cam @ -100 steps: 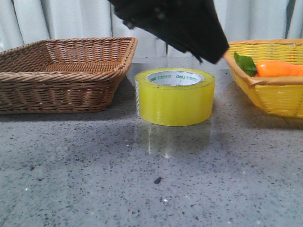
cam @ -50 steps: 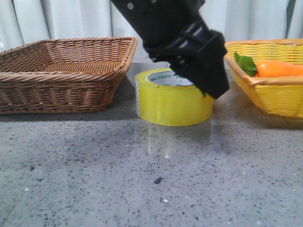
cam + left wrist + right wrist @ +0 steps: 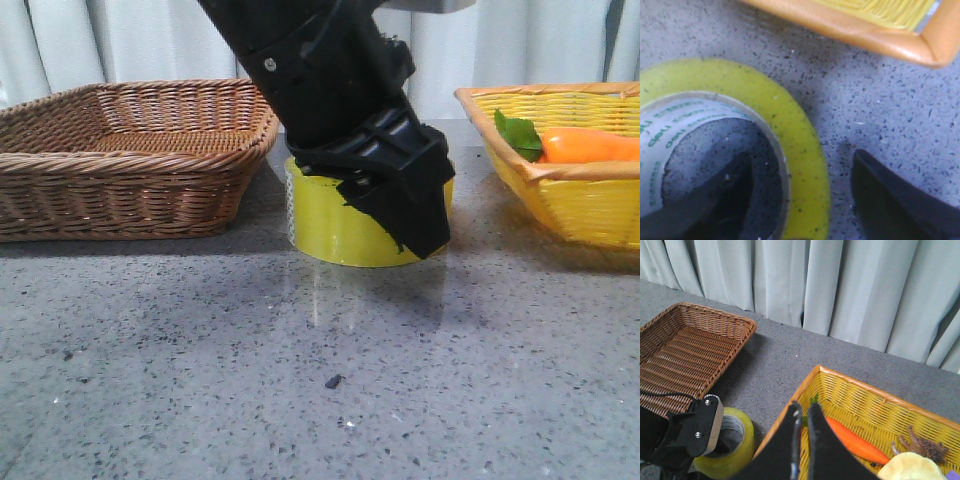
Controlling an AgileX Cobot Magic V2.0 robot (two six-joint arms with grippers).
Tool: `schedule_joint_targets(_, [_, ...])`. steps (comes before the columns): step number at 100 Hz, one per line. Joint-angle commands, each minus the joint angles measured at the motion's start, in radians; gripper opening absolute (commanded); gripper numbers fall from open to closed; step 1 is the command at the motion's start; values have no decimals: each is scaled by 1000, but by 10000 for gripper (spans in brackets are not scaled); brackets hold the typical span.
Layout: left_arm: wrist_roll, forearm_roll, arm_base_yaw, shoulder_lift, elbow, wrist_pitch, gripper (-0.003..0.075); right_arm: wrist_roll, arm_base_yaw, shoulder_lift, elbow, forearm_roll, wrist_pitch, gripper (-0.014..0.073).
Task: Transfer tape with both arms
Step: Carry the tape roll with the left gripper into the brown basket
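In the front view, the top and right side of the tape point(image 3: 325, 225) are covered by the left arm's gripper point(image 3: 400, 215), so the core ring and its lettering are hidden there. The arm itself is cut off by the upper edge of the frame. The brown basket point(image 3: 120, 160) is cropped at the left edge, the yellow basket point(image 3: 580, 205) at the right edge, and the carrot point(image 3: 590, 145) is partly masked by the basket rim.

In the left wrist view, both fingers point(image 3: 890, 210) are blurred and cut by the lower edge; the roll is cropped at the left and bottom.

In the right wrist view, the fingers point(image 3: 785, 450) are cut off at the bottom, and the small items in the lower right corner cannot be identified.
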Motion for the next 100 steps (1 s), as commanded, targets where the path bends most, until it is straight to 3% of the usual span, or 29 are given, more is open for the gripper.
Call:
schedule_joint_targets(1, [-13,-17,0,-44,-35,-34,293,-3,-2,-6,-17,-36,-61,-59])
schedule_joint_targets(17, [-13,-17,0,-44,-37,-25,88,-3,-2,-6,-17,-36,-65,-59])
schedule_joint_targets(29, [-13,-17,0,-44,-43,-18,-21,-3,-2,-6,-17,-36,-65,-59])
schedule_joint_targets(78, [-21,-19,7,-50,-263,125,-21,-3,-2,-6,-17,-36,-69,-59])
schedule_joint_targets(100, [-94,-14,86,-131,-341,127,-21,-3,-2,-6,-17,-36,-69,-59])
